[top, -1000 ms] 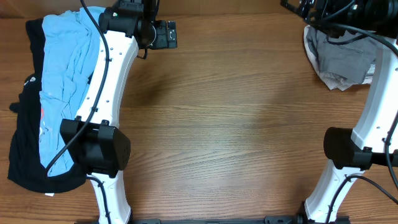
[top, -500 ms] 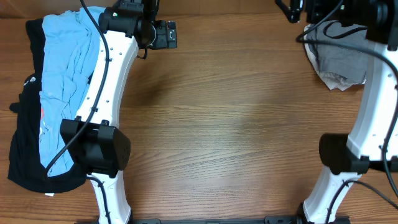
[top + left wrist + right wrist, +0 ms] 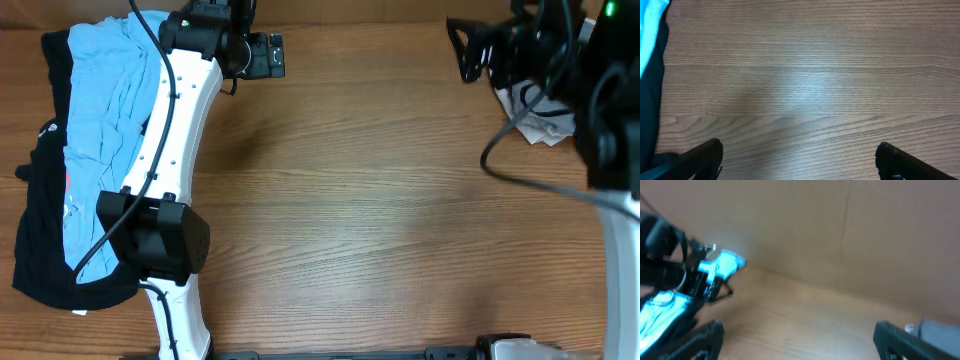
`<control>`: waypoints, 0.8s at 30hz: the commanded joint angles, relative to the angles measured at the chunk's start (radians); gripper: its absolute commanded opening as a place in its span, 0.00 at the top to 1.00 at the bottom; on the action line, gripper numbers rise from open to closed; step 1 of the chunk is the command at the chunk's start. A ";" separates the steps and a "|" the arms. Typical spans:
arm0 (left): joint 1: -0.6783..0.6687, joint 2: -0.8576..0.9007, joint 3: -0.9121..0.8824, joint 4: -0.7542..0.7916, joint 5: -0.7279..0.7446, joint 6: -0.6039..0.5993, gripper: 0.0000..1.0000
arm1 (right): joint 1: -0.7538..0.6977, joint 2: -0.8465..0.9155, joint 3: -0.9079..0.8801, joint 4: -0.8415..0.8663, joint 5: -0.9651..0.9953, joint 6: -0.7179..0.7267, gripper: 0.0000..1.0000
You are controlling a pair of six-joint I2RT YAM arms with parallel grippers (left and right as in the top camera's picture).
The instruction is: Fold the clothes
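Observation:
The light-blue shirt point(image 3: 105, 100) lies on the black garment point(image 3: 38, 225) at the table's left edge; both show at the left edge of the left wrist view, the shirt point(image 3: 650, 20) above the black garment point(image 3: 647, 100). The grey shorts point(image 3: 535, 112) lie at the back right, mostly hidden under my raised right arm; a grey bit point(image 3: 940, 327) shows blurred in the right wrist view. My left gripper point(image 3: 265, 55) point(image 3: 800, 162) is open and empty over bare wood at the back. My right gripper point(image 3: 468, 50) point(image 3: 800, 340) is open and empty, held high, left of the shorts.
The wooden table point(image 3: 380, 200) spans the view. A brown wall point(image 3: 840, 225) stands behind it. My left arm point(image 3: 170, 140) runs along the shirt's right side. Both arm bases stand at the front edge.
My right arm has risen and swung over the shorts, now covering most of them from above. The left arm and the left pile have not moved.

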 commanded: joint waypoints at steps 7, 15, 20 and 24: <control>-0.007 -0.008 0.010 0.002 -0.010 0.015 0.00 | -0.001 -0.480 -0.719 0.452 0.124 0.188 0.00; -0.007 -0.007 0.010 0.002 -0.010 0.015 0.00 | -0.038 -0.896 -1.218 0.624 0.201 0.332 0.00; -0.007 -0.008 0.010 0.002 -0.010 0.015 0.00 | -0.056 -1.115 -1.453 0.667 0.243 0.368 0.00; -0.007 -0.008 0.010 0.002 -0.010 0.015 0.00 | -0.056 -1.213 -1.581 0.719 0.253 0.367 0.00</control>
